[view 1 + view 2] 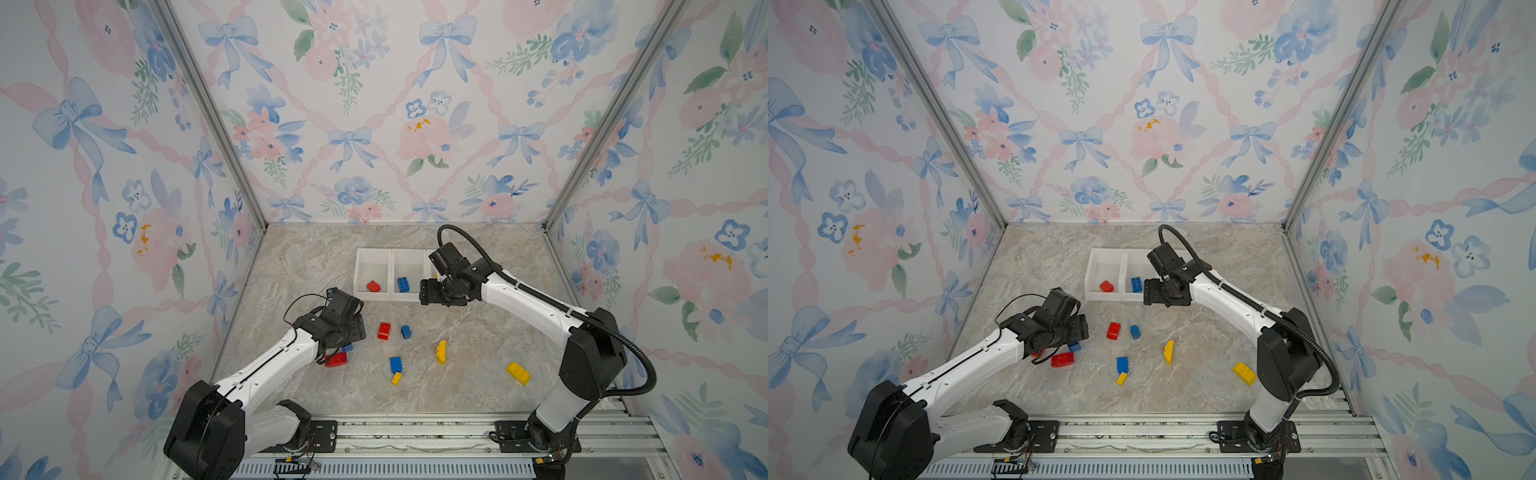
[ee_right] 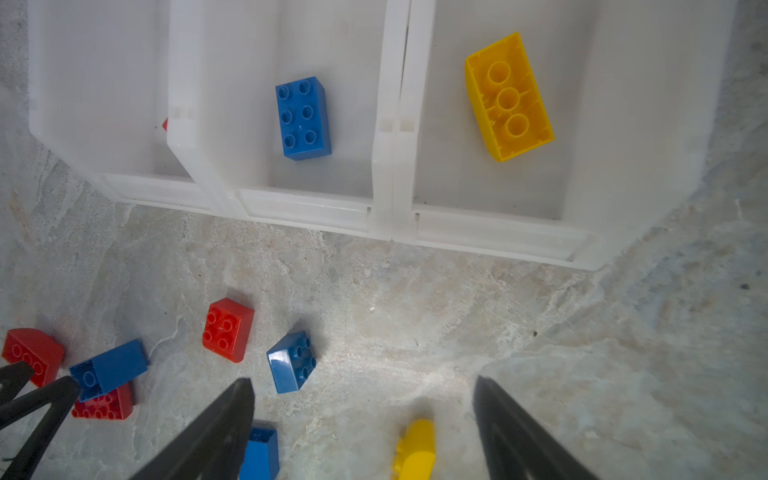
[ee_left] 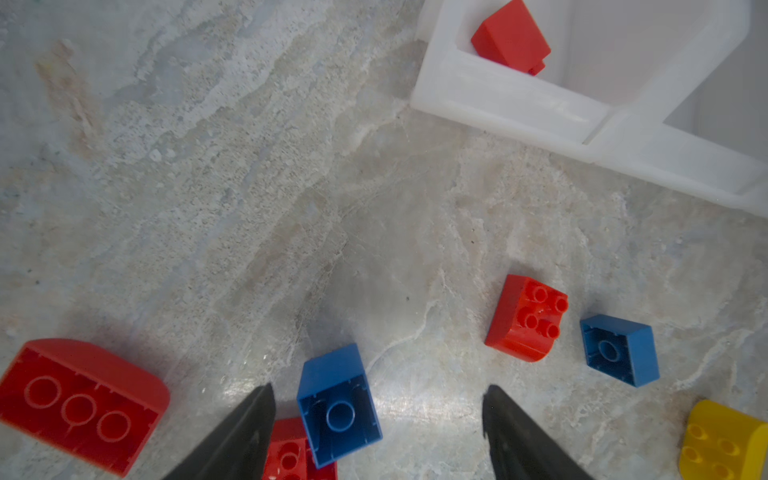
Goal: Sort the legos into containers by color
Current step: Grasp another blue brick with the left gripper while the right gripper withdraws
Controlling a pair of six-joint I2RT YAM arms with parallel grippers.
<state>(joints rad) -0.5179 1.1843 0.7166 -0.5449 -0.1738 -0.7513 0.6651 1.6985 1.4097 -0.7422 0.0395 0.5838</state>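
The containers (image 1: 359, 274) are three joined white bins at the back of the table. The left bin holds a red lego (image 1: 373, 286), the middle one a blue lego (image 1: 402, 284), and the right one a yellow lego (image 2: 509, 97). My left gripper (image 3: 378, 388) is open low over the table. A blue lego (image 3: 338, 405) lies tipped between its fingers, resting on a red lego (image 3: 291, 453). My right gripper (image 2: 363, 382) hangs open and empty in front of the bins, above a yellow curved lego (image 2: 415, 449).
Loose on the marble top lie a red lego (image 1: 384, 331), a blue one (image 1: 406, 331), another blue (image 1: 395, 364), a small yellow (image 1: 396, 377), a yellow at the right (image 1: 518, 372) and a long red one (image 1: 336, 359). Walls close in three sides.
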